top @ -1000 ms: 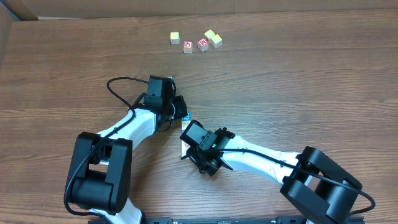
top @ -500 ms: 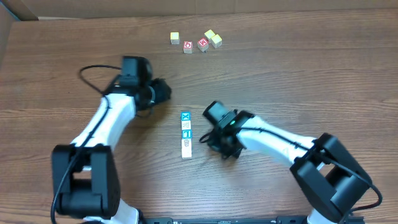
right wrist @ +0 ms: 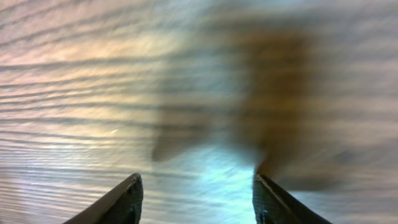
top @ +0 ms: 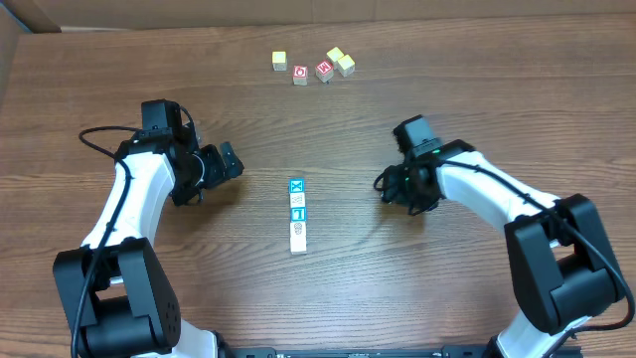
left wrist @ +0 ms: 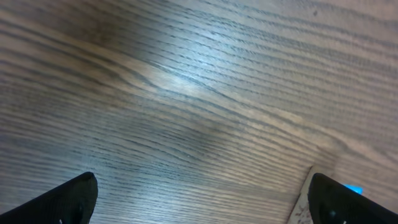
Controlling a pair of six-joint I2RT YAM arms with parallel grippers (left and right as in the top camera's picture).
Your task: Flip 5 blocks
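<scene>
**Overhead:** The row of blocks (top: 297,214) lay at the middle of the worktop (top: 477,109). I took it for five cubes touching end to end. Its long axis ran from my near edge toward the far one, with the blue X (top: 296,186) at the far end. The left end effector (top: 231,162) hung to the row's left and the right end effector (top: 386,187) to its right. Both were apart from the row and roughly abreast of its far end. The left looked slightly nearer, though not by much. A cluster of loose cubes (top: 323,68), two of them red-faced, sat well apart near the far edge.

**Left wrist:** The fingertips (left wrist: 78,196) stood at opposite edges of the picture, spread wide over bare wood and gripping nothing. A pale corner of the row with a blue fleck showed just inside the right-hand one.

**Right wrist:** The picture was blurred. The jaws stood parted with only wood between them, and no block was in sight. I judged either arm would have to swing inward, across the row's axis, to reach it.
</scene>
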